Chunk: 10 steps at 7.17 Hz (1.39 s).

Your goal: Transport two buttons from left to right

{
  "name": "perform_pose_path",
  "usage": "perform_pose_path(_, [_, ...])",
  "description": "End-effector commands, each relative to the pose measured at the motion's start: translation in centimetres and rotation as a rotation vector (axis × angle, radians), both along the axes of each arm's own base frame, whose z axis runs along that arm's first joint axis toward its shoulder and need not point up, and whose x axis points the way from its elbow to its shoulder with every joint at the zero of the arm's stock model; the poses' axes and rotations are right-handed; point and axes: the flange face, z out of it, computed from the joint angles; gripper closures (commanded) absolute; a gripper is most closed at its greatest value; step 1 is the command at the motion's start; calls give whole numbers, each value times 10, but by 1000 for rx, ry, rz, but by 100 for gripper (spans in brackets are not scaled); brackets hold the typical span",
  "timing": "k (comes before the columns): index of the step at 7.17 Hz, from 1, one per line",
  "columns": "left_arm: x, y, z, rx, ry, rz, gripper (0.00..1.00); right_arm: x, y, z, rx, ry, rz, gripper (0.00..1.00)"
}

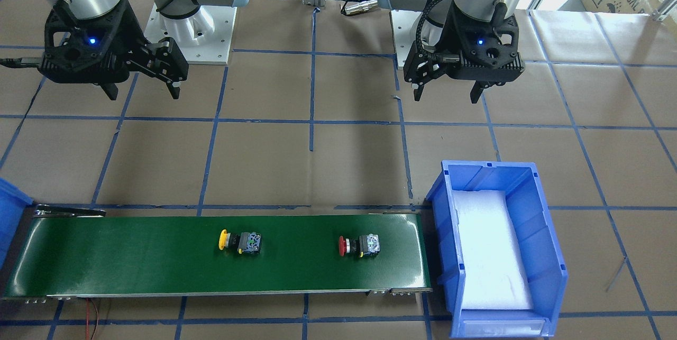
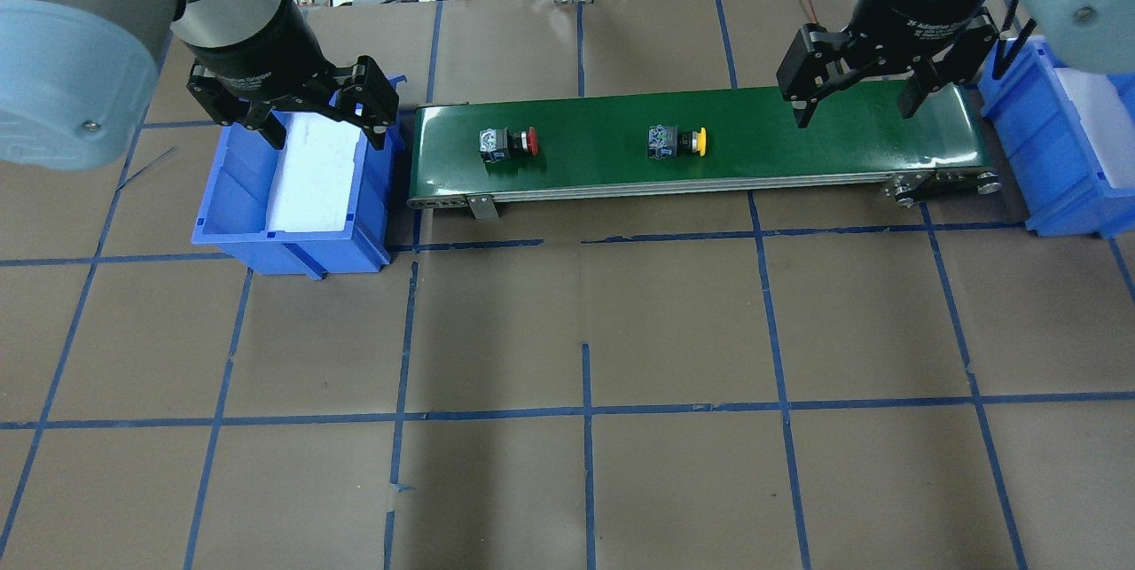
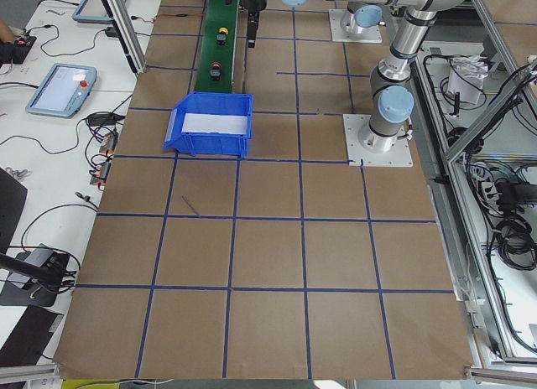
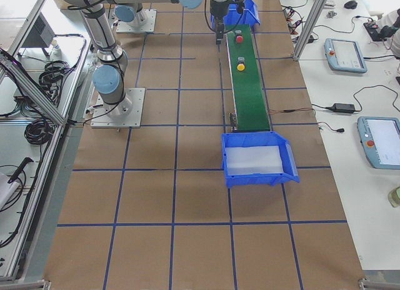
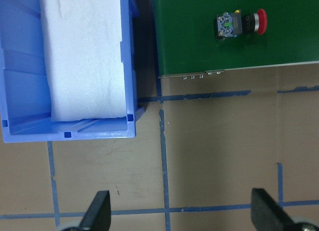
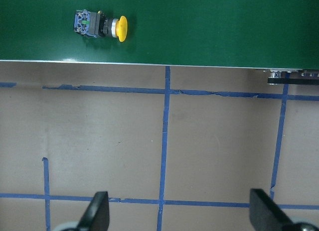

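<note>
Red-capped button (image 2: 510, 142): lies on its side on the green belt (image 2: 798, 153), close to the belt's left end, about midway between the long edges. It has a round mushroom cap and a blocky black-and-grey body; the cap faces the belt's right end.

Yellow-capped button (image 2: 678, 142): same build and same orientation. It lies near the middle of the belt, well apart from the red one.

The belt is smooth, dark green and slightly glossy, with a metal side rail. A blue plastic bin (image 2: 230, 215) stands just off its left end, lined with a white foam sheet (image 2: 315, 180). A second blue bin (image 2: 1046, 162) stands off the right end. The table (image 2: 585, 331) is covered in brown paper marked with a grid of blue tape.

Left gripper (image 2: 326, 140): released, its black fingers spread wide, holding and touching nothing. It hangs fingers-down above the table on the robot's side of the bin.

Right gripper (image 2: 855, 114): likewise spread wide and empty. It points down above the table on the robot's side of the belt's right end.
</note>
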Motion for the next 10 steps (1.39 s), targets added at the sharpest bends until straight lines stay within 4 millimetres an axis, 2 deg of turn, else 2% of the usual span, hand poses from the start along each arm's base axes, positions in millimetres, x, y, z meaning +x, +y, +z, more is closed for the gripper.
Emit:
perform_pose_path(1, [0, -2, -1, -4, 2, 0, 0, 2, -16, -19, 46, -11, 140, 0])
perform_pose_path(2, [0, -2, -1, -4, 2, -1, 0, 5, -26, -26, 55, -25, 177, 0])
perform_pose_path(3, [0, -2, -2, -1, 1, -10, 0, 5, -39, -42, 80, -34, 309, 0])
perform_pose_path(4, [0, -2, -2, -1, 1, -9, 0, 6, -44, -46, 76, -46, 434, 0])
perform_pose_path(5, [0, -2, -2, -1, 1, -10, 0, 20, -61, -56, -8, -182, 558, 0])
perform_pose_path(6, [0, -2, -2, -2, 1, -12, 0, 20, -70, -72, -5, -185, 687, 0])
perform_pose_path(7, [0, -2, -2, -2, 1, -12, 0, 15, -81, -94, 31, -154, 828, 0])
perform_pose_path(9, [0, -2, -2, -2, 1, -18, 0, -1, -107, -106, -26, 49, 1017, 0])
perform_pose_path(10, [0, -2, -2, -2, -1, -18, 0, 4, -116, -125, -21, 51, 1074, 0])
